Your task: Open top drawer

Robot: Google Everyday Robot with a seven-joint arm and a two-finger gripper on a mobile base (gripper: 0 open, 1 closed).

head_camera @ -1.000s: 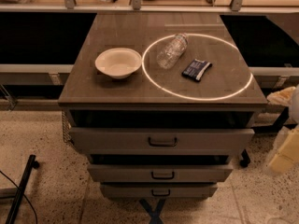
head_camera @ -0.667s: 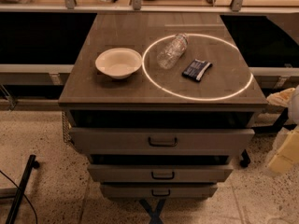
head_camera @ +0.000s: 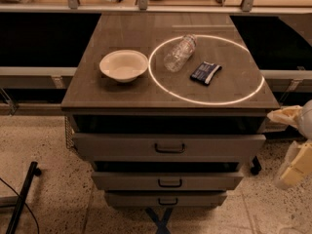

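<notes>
The top drawer (head_camera: 169, 146) is the widest of three grey-beige drawers in a low cabinet, with a small dark bail handle (head_camera: 169, 149) at its centre. Its front stands a little forward of the cabinet top, with a dark gap above it. My gripper (head_camera: 294, 160) shows as pale cream parts at the right edge of the view. It is beside the cabinet's right side, about level with the drawers and well apart from the handle.
On the cabinet top (head_camera: 92, 89) lie a white bowl (head_camera: 124, 66), a clear plastic bottle (head_camera: 179, 52) on its side and a dark snack packet (head_camera: 205, 72), the last two inside a bright ring of light. Two narrower drawers (head_camera: 168, 181) sit below. A dark pole (head_camera: 22, 199) leans at lower left.
</notes>
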